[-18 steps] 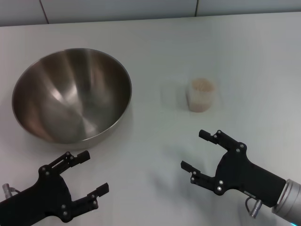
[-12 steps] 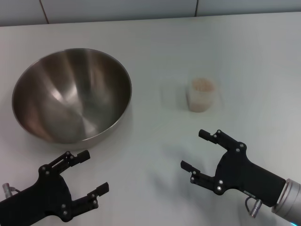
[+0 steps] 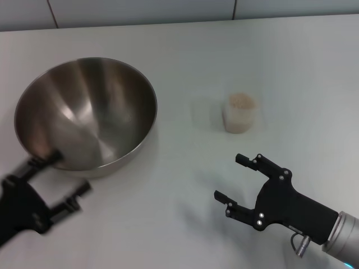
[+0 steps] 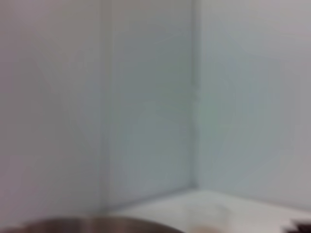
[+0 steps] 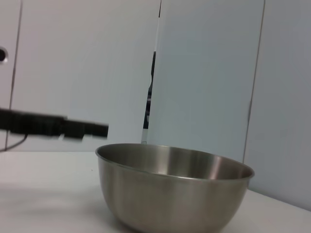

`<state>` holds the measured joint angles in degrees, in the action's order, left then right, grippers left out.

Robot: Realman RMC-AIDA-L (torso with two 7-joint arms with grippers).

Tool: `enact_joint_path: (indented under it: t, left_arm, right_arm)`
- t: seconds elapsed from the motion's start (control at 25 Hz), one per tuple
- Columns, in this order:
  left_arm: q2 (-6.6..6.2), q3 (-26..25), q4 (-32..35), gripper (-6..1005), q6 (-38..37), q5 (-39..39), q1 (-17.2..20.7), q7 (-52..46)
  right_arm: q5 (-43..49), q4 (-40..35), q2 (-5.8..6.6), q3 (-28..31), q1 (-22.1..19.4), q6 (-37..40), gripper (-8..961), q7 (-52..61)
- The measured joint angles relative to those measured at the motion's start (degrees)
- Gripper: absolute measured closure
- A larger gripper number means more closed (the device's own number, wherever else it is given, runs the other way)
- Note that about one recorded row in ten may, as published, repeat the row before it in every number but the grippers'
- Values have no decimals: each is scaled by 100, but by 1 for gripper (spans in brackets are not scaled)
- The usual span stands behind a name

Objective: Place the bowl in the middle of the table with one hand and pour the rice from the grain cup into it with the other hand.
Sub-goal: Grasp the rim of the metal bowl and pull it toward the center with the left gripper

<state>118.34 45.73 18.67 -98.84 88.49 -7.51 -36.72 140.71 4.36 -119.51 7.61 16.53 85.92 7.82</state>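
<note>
Beside the bowl [image 3: 84,112], left claw [image 3: 59,180] spread open; right claw [image 3: 235,178] open, low near the grain cup [image 3: 240,114].

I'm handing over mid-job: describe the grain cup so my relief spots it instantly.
On the white table, find the big steel bowl on the robot's left. The grain cup stands apart to its right, beyond the open right gripper. It is the only small clear container, with pale rice showing at its top.
</note>
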Motion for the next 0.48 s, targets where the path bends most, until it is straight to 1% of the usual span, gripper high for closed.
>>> enact_joint_path:
  t: [0.04, 0.08, 0.16, 0.2, 0.24, 0.36, 0.4, 0.44, 0.48]
  left_arm:
    - [0, 0, 0, 169, 0, 0, 0, 0]
    - [5, -476, -6, 169, -109, -3, 12, -175]
    - [5, -476, -6, 169, -109, -3, 12, -175]
    - [17, -1240, -11, 169, -153, -6, -100, -833]
    - [3, -1556, 15, 169, -111, -9, -239, -1386]
    - [-24, -1774, 178, 170, 51, 1, -419, -2151]
    - [-25, -1777, 332, 170, 179, 17, -484, -2443]
    - [-18, -1744, 629, 170, 445, 44, -574, -2813]
    - [-13, -1685, 775, 170, 572, 65, -606, -2926]
  right_arm:
    - [0, 1, -1, 7, 3, -11, 157, -1]
    - [-4, 4, -2, 20, 7, -25, 157, -10]
    - [-14, 10, -2, 29, 9, -27, 157, -34]
    - [-19, 15, -2, 34, 13, -29, 157, -49]
    - [-24, 22, -2, 43, 40, -34, 157, -62]
    - [-29, 22, -2, 47, 76, -45, 157, -63]
    - [-32, 22, -3, 47, 98, -60, 157, -63]
    - [-37, 22, -3, 50, 147, -94, 157, -64]
    - [-37, 22, -3, 50, 147, -94, 157, -64]
